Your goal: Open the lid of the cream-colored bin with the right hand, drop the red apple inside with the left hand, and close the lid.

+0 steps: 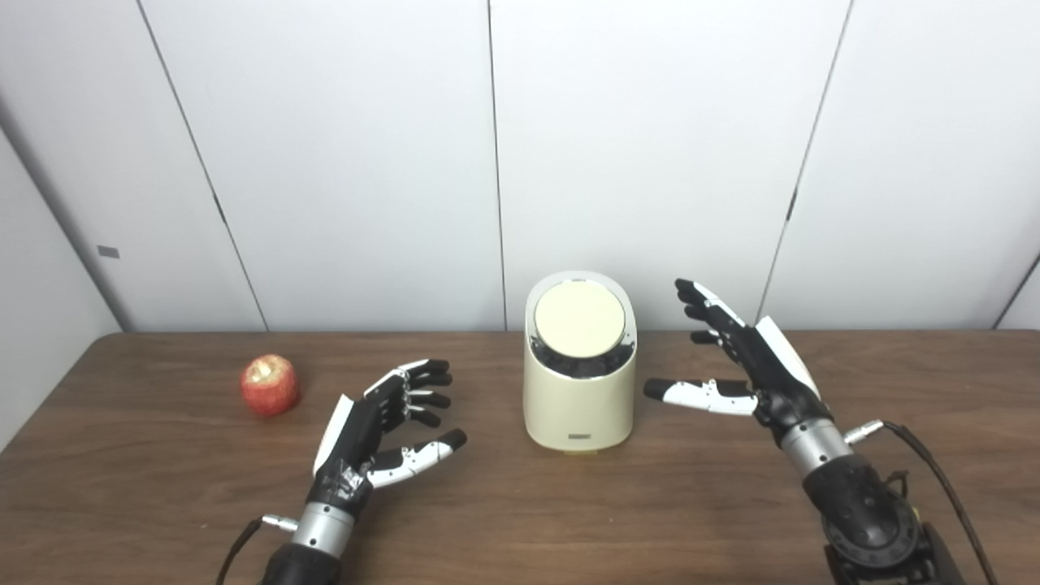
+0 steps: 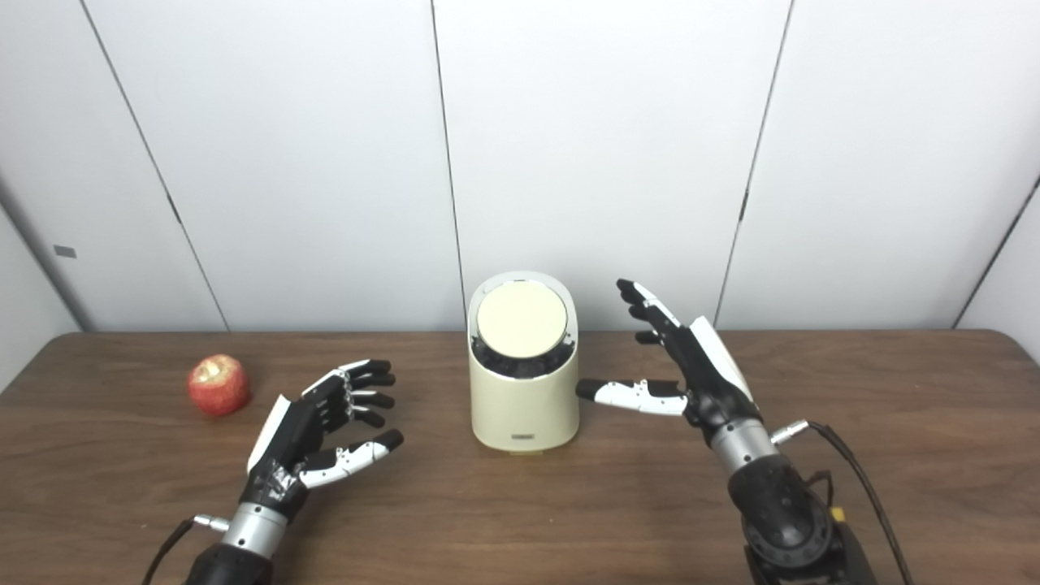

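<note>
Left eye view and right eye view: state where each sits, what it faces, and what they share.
Left eye view: head camera, looking down at the table and wall; both arms enter from below.
Right eye view: beside it, same aim, scene shifted leftward.
Shared: bin with lid closed, apple, partly open left hand, open right hand.

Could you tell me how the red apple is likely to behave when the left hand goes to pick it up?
The red apple is round and rests free on the smooth table, so a sideways nudge would probably roll it. It looks firm, so it should hold its shape. The partly open left hand should be able to wrap it once opened wider.
</note>
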Tool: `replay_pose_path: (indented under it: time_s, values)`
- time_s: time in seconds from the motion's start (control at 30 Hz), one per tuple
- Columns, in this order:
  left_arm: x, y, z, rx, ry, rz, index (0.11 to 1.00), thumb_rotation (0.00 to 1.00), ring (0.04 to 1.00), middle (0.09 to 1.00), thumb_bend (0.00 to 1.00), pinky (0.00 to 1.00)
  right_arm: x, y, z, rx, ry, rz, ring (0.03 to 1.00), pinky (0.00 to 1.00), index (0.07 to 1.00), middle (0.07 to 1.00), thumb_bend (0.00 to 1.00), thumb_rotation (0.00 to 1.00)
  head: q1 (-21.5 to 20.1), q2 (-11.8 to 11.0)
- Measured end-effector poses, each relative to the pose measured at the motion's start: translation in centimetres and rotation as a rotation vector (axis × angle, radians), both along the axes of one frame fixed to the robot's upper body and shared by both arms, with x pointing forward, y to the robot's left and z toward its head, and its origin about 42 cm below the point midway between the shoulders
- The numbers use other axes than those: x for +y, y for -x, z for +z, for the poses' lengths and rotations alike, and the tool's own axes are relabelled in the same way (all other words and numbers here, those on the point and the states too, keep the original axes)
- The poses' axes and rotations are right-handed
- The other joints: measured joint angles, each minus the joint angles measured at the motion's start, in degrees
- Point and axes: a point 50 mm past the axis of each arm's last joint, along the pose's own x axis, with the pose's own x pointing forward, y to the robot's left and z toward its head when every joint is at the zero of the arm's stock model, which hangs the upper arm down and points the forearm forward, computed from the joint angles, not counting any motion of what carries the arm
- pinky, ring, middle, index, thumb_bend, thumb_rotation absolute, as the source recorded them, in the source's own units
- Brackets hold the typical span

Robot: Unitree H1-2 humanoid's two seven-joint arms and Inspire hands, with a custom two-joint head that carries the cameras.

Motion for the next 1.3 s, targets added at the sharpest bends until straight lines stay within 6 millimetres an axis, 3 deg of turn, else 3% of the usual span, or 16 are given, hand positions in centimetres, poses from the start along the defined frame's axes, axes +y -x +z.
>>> replay_pose_path:
  time_s: [0.27, 0.53, 0.7, 0.9, 1.0, 1.3]
  values:
    - [-0.2, 0.0, -0.5, 0.017, 0.003, -0.003, 0.779, 0.11, 0.673, 0.748, 0.66, 0.59, 0.8, -1.9, 3.7, -0.068, 0.022, 0.027, 0.908, 0.79, 0.935, 0.93, 0.83, 0.4, -0.09, 0.17]
    - [-0.3, 0.0, -0.5, 0.018, 0.005, -0.004, 0.778, 0.11, 0.673, 0.746, 0.66, 0.6, 2.1, -2.9, 5.1, -0.066, 0.03, 0.019, 0.915, 0.82, 0.946, 0.943, 0.81, 0.41, -0.26, 0.26]
    - [-0.4, 0.0, -0.5, 0.017, 0.006, -0.003, 0.776, 0.12, 0.675, 0.747, 0.66, 0.6, 3.0, -3.5, 6.1, -0.062, 0.07, 0.007, 0.899, 0.73, 0.941, 0.943, 0.79, 0.41, -0.26, 0.35]
    - [-0.4, 0.0, -0.5, 0.017, 0.003, -0.005, 0.776, 0.11, 0.674, 0.747, 0.66, 0.59, 3.8, -4.5, 6.7, -0.058, 0.115, 0.0, 0.882, 0.72, 0.924, 0.928, 0.78, 0.34, -0.35, 0.44]
    - [-0.4, 0.0, -0.5, 0.017, 0.003, -0.005, 0.776, 0.11, 0.675, 0.747, 0.67, 0.59, 4.2, -5.1, 6.7, -0.054, 0.144, -0.009, 0.859, 0.69, 0.92, 0.91, 0.8, 0.36, -0.35, 0.44]
    - [-0.4, 0.0, -0.5, 0.017, 0.004, -0.005, 0.778, 0.1, 0.668, 0.748, 0.66, 0.58, 5.7, -6.4, 6.1, -0.014, 0.162, -0.009, 0.875, 0.72, 0.928, 0.932, 0.81, 0.37, 0.0, 0.79]
